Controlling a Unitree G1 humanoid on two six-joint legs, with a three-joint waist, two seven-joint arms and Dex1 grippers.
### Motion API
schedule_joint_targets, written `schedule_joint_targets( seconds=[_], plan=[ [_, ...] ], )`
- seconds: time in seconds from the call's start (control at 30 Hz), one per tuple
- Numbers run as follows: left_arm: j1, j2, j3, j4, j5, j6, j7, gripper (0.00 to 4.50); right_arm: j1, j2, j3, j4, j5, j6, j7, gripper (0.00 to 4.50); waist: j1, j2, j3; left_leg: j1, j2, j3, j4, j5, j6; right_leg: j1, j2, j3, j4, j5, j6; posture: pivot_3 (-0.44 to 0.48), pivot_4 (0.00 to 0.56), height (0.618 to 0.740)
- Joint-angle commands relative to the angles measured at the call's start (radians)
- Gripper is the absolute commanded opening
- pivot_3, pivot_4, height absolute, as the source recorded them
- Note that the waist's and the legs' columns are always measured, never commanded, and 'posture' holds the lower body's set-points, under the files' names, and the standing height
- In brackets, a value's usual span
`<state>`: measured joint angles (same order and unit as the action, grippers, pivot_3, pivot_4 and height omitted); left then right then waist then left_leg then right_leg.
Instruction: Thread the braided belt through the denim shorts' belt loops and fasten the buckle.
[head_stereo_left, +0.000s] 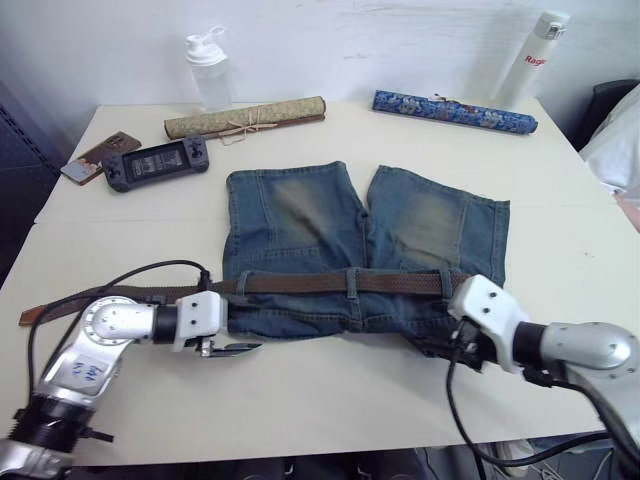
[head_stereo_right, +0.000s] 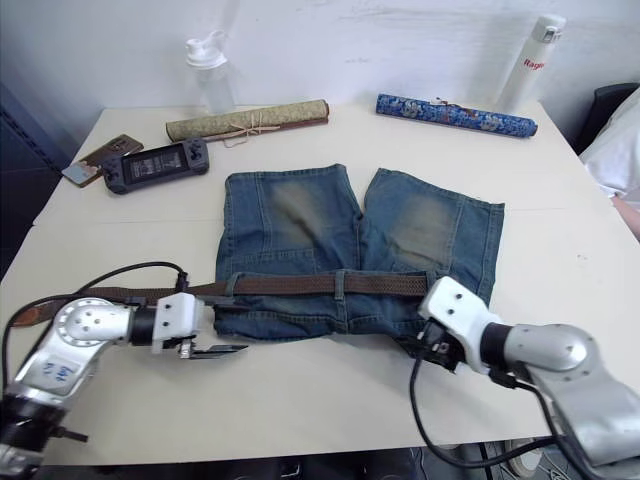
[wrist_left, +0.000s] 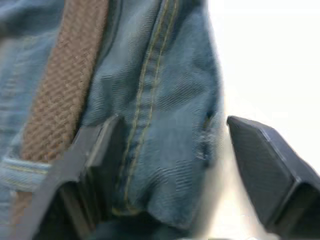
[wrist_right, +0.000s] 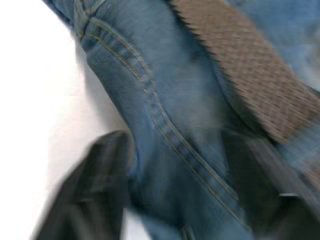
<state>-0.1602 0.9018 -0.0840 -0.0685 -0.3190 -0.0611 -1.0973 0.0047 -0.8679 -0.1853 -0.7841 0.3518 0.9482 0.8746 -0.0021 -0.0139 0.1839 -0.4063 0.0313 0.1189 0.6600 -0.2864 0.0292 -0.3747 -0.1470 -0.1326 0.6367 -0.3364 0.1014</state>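
Straddling opposite waistband corners of the denim shorts (head_stereo_left: 360, 240) on the bench (head_stereo_left: 330, 400), fingers apart, left end effector (wrist_left: 165, 175) and right end effector (wrist_right: 175, 175) flank the braided belt (head_stereo_left: 340, 283), which runs between them along the waist, its tail trailing beyond the left one.

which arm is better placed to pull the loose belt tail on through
Left, probably. The belt already runs across the shorts waistband, and its free tail trails off the shorts on the robot's left, just beyond the open left pincer. The right pincer straddles the waistband at the right corner.
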Motion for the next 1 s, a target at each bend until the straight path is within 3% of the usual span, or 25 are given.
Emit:
schedule_joint_targets(
  seconds=[0.03, 0.2, 0.33, 0.47, 0.77, 1.0],
  plan=[
    [0.024, 0.119, 0.12, -0.119, -0.204, 0.246, -0.11, 3.44, -0.058, -0.068, -0.187, 0.022, 0.169, 0.061, 0.117, 4.46, -0.001, 0.0, 0.0, 0.0, 0.0, 0.0, 0.0, 0.0, 0.0, 0.0, 0.0, 0.0, 0.0, 0.0, 0.0, 0.0, 0.15, 0.717],
    [-0.145, 0.159, 0.177, 0.008, -0.33, 0.467, -0.184, 3.44, -0.259, -0.093, -0.271, 0.244, 0.326, 0.198, 0.117, 4.46, 0.004, 0.001, 0.001, 0.001, 0.0, 0.0, 0.0, 0.0, 0.0, 0.0, 0.0, 0.0, 0.0, 0.0, 0.0, 0.0, 0.15, 0.717],
    [-0.381, 0.046, 0.124, 0.302, -0.276, 0.562, -0.14, 3.44, -0.443, -0.063, -0.172, 0.529, 0.321, 0.333, 0.04, 4.46, 0.005, 0.001, 0.002, 0.001, -0.002, 0.0, 0.0, 0.0, 0.0, 0.0, 0.001, 0.0, 0.001, 0.0, 0.0, 0.0, 0.15, 0.717],
    [-0.486, -0.025, 0.062, 0.488, -0.211, 0.62, -0.192, 3.44, -0.549, -0.066, -0.084, 0.731, 0.35, 0.415, 0.074, 4.46, -0.002, 0.001, 0.001, -0.001, -0.003, 0.006, 0.0, 0.002, 0.001, -0.003, 0.005, -0.003, 0.007, 0.0, 0.002, 0.0, 0.15, 0.717],
    [-0.549, -0.087, -0.003, 0.645, -0.116, 0.657, -0.29, 3.44, -0.619, -0.079, 0.046, 0.901, 0.376, 0.479, 0.139, 4.46, -0.005, -0.003, 0.004, -0.009, -0.001, 0.013, 0.003, 0.002, 0.002, -0.017, 0.007, 0.003, 0.013, -0.001, 0.003, 0.0, 0.15, 0.717],
    [-0.504, -0.135, -0.021, 0.59, -0.066, 0.656, -0.261, 3.44, -0.608, -0.043, 0.075, 0.901, 0.387, 0.486, 0.129, 4.46, 0.0, -0.003, 0.004, -0.014, -0.001, 0.012, 0.007, 0.002, 0.002, -0.021, 0.007, 0.002, 0.016, -0.001, 0.003, 0.0, 0.15, 0.717]
  ],
)
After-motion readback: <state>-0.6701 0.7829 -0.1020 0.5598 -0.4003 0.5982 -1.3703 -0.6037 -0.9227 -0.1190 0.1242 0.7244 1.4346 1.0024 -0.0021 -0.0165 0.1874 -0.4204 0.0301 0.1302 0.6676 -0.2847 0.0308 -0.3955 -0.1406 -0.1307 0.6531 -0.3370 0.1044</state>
